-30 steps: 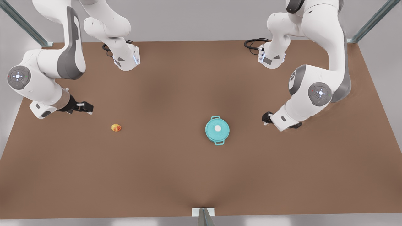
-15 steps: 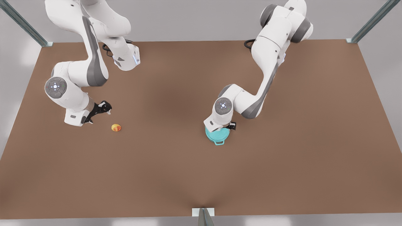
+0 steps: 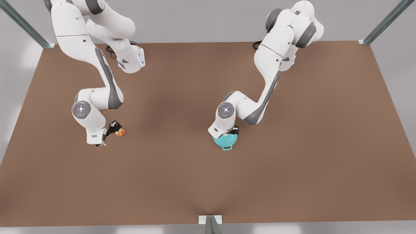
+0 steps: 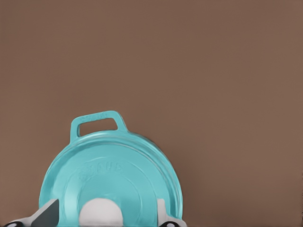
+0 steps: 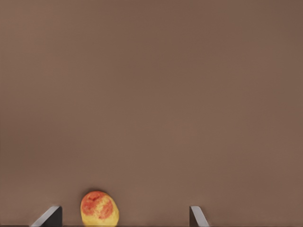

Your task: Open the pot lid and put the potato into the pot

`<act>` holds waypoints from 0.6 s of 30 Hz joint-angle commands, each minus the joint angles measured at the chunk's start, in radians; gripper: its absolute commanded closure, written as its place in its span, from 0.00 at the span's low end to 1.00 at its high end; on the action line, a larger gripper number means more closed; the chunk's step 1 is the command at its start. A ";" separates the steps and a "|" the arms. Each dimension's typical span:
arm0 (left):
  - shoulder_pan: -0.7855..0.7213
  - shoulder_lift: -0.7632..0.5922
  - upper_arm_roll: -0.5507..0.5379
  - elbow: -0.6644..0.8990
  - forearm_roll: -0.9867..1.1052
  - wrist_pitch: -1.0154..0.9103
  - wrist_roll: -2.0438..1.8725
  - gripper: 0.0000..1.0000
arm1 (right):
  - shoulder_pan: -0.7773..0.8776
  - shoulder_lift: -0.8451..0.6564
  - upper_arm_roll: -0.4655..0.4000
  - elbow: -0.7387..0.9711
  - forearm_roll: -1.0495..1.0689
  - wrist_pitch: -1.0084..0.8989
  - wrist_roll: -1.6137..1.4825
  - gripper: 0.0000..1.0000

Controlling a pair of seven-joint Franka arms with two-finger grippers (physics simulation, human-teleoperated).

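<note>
Left gripper spread over smooth round pot lid; right gripper spread around lumpy potato

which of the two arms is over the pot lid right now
The left gripper, at the front view's right. Its open jaws straddle the white knob of the pot lid. The right gripper is instead beside the potato, jaws open.

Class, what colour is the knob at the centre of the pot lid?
White, on the teal pot lid; the knob shows best in the left wrist view.
</note>
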 commanded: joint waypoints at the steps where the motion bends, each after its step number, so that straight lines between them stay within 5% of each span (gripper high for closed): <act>1: -0.002 -0.001 0.000 -0.002 0.002 0.016 -0.175 0.00 | -0.001 -0.005 0.000 -0.030 0.007 0.052 -0.169 0.00; 11: -0.011 -0.009 0.000 -0.025 0.002 0.013 -0.190 0.02 | -0.007 0.035 0.001 -0.099 0.031 0.049 -0.169 0.00; 13: -0.014 -0.010 0.000 -0.027 0.003 0.013 -0.204 0.36 | -0.009 0.058 0.001 -0.097 0.031 0.051 -0.162 0.00; 18: -0.014 -0.012 0.001 -0.027 0.003 0.010 -0.204 0.56 | -0.009 0.095 0.001 -0.099 0.031 0.051 -0.165 0.00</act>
